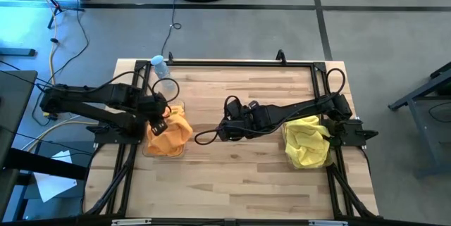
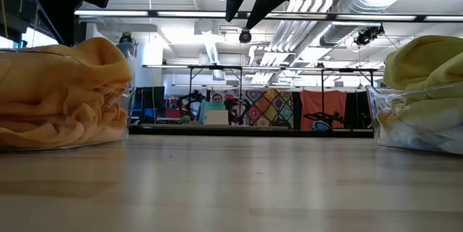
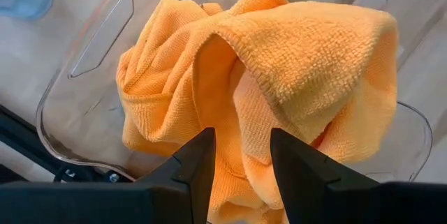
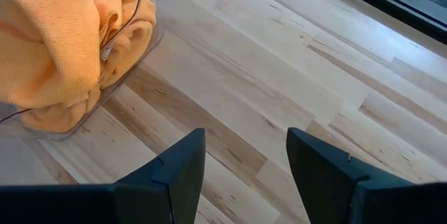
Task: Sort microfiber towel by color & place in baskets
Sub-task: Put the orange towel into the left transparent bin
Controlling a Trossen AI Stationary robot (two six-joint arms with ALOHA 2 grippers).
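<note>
left gripper (image 1: 159,122) hovering over orange towels (image 1: 169,131) in 9 o'clock basket (image 1: 163,153), fingers parted, gripping nothing, right gripper (image 1: 227,120) open mid-table, empty, yellow towels (image 1: 306,141) sitting at 3 o'clock

There are two clear baskets on the tabletop: one near the left edge (image 1: 179,106) and one near the right edge (image 1: 331,157). There is one pile of orange towels (image 1: 169,132) in the left basket and one pile of yellow towels (image 1: 306,141) in the right basket. How many towels are in each pile cannot be told. There is one water bottle (image 1: 160,66) near the back left corner. There are two robot arms, each with one gripper: the left gripper (image 1: 157,123) and the right gripper (image 1: 224,131).
</note>
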